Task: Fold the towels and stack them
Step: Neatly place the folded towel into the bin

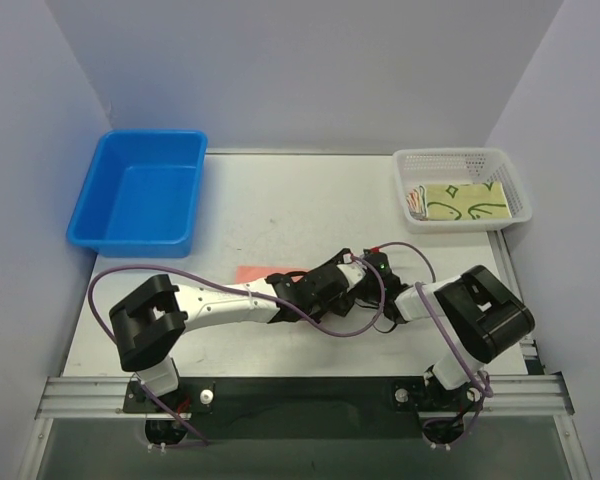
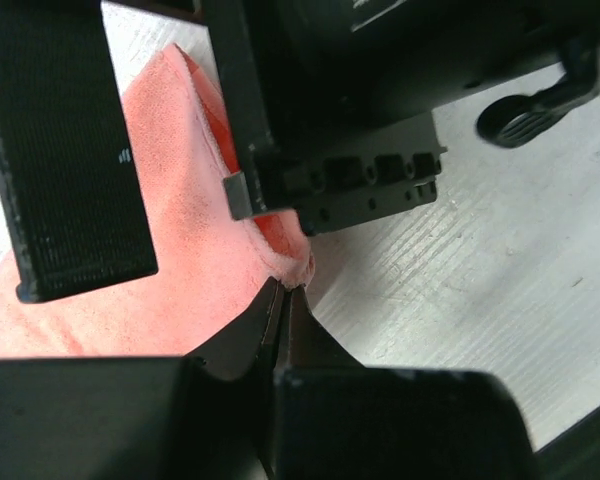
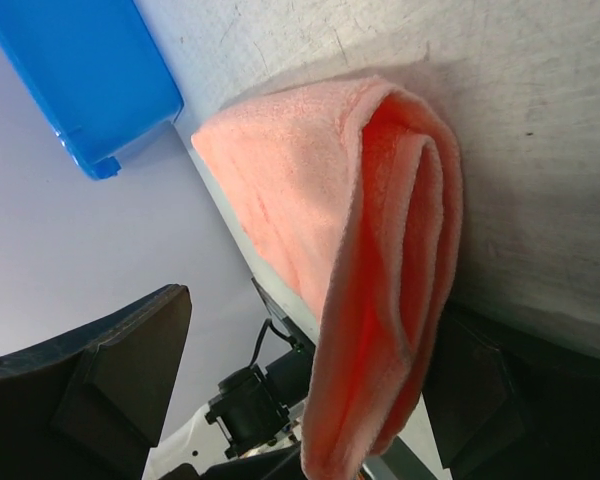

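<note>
Salmon-pink towel: plain cloth lying near the middle of the table, slightly toward 6 o'clock. Both arms cover most of it in the top view, so only one corner shows at about 9 o'clock from the grippers.
Towel shape: folded over on itself. The right wrist view shows a rounded fold with layers inside it and one end lifted off the table.
Left gripper: clenched, with the tips pressed together on the hem of the salmon-pink towel. The cloth runs away from them toward 10 o'clock in its own view.
Right gripper: released, jaws spread wide, one finger on each side of the raised fold and not clamping it.
Arms: both reach in low over the table. The left comes from 7 o'clock and the right from 5 o'clock, and they meet over the towel.
Pale green towel: folded flat with dark-green outlines, lying in the white basket at 2 o'clock. The edges of other coloured cloths show beside it.
Blue bin: on the table at 10 o'clock, well apart from the grippers.
Table: pale and scuffed.
</note>
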Action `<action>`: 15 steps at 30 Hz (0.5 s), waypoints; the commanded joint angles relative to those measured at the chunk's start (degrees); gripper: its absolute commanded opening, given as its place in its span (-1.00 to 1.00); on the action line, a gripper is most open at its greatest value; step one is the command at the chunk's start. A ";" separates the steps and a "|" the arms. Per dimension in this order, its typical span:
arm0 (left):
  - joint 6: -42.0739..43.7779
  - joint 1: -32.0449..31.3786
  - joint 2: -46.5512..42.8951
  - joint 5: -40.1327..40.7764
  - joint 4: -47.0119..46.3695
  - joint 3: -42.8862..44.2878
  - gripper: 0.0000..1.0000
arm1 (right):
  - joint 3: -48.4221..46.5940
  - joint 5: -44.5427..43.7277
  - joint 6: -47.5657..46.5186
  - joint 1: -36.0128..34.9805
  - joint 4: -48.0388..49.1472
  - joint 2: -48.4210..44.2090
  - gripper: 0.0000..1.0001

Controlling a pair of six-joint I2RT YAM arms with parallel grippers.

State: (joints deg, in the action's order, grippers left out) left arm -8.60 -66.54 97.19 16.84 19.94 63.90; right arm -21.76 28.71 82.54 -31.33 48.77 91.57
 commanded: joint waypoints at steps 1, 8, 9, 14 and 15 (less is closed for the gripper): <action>-1.07 0.36 -2.35 -1.28 -2.19 2.99 -1.00 | 0.85 -4.72 -1.50 -1.10 -9.14 4.84 0.81; -3.26 0.19 -3.14 -1.81 -1.75 2.72 -0.39 | -1.88 -5.16 -7.99 -0.14 -12.12 4.94 -0.26; -3.61 0.19 -3.58 -1.72 -1.75 2.46 -0.25 | -2.41 -5.15 -9.49 -0.05 -12.91 4.59 -0.57; -5.55 0.97 -8.59 -1.98 -0.61 2.90 0.52 | -9.24 -6.03 -19.50 0.74 -24.67 1.33 -1.00; -5.81 2.11 -9.46 -2.42 0.00 3.16 0.58 | -10.75 -6.12 -24.40 1.79 -27.30 1.07 -1.00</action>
State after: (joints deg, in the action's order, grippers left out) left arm -12.67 -66.00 93.34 15.49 20.75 63.90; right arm -28.14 26.48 70.61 -31.31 35.09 94.28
